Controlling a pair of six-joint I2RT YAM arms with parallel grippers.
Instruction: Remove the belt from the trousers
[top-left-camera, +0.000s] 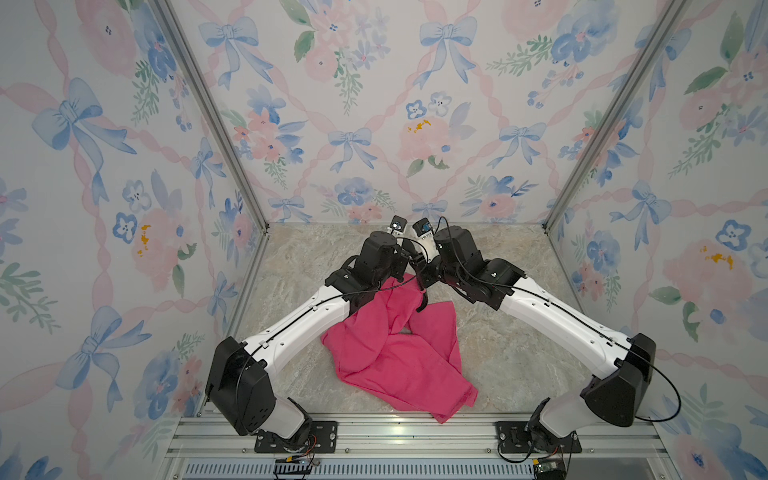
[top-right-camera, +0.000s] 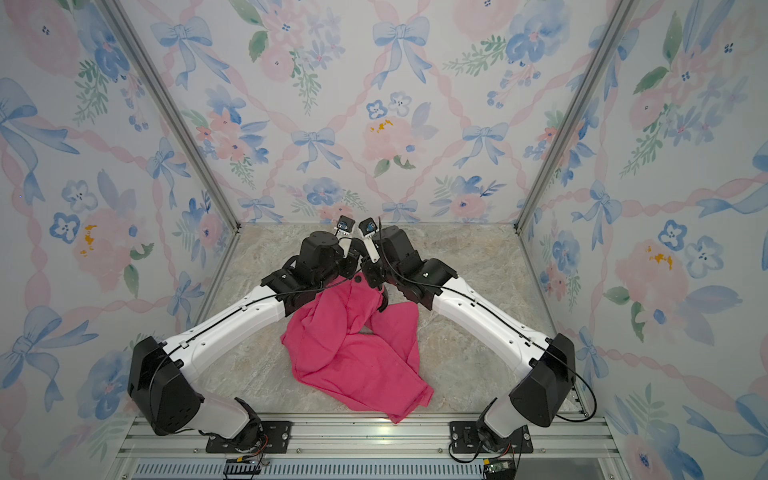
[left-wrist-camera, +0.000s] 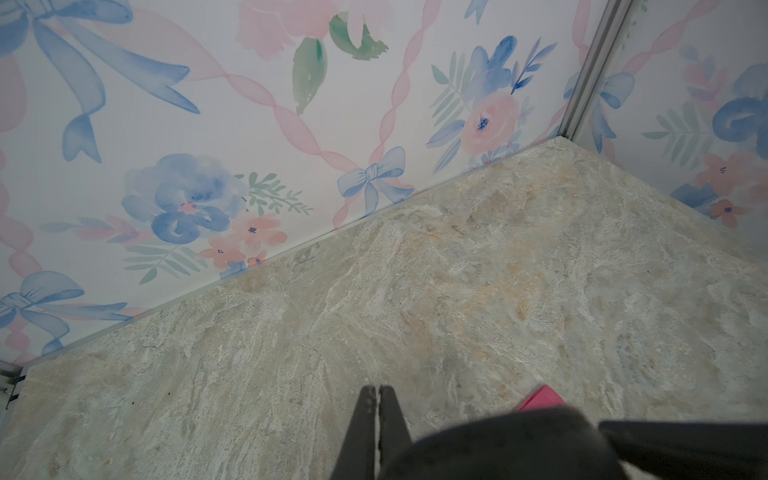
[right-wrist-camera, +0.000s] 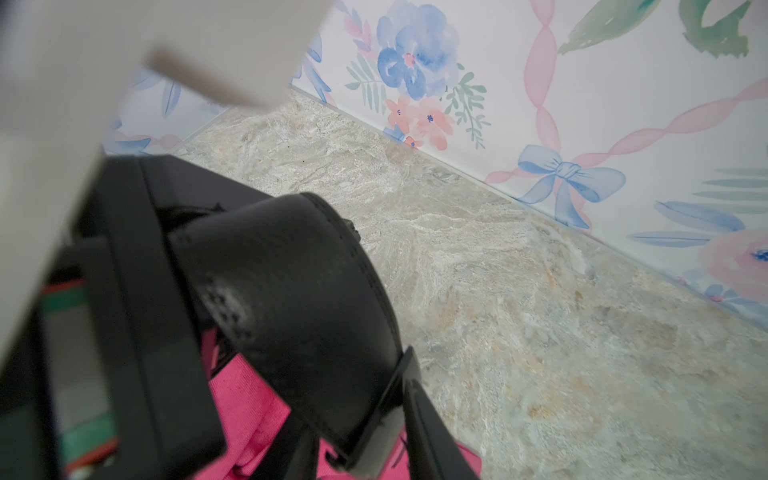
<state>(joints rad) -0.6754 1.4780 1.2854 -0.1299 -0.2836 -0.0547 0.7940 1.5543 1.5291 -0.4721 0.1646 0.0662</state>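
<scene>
With the trousers (top-left-camera: 395, 353) lying crumpled on the tabletop (top-left-camera: 519, 353), waist raised, the left tool (left-wrist-camera: 378, 399) is sitting clenched there while the right tool (right-wrist-camera: 374, 419) is straddling the curled belt (right-wrist-camera: 291, 282), grip unclear, apparently the seizing step, next needing a firm clamp and a steady outward pull.

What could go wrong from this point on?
1. The left gripper is shut and seems to hold only something thin, so the trousers may drag along when the belt is pulled.
2. The right arm sits tight against the left arm; they could collide.
</scene>
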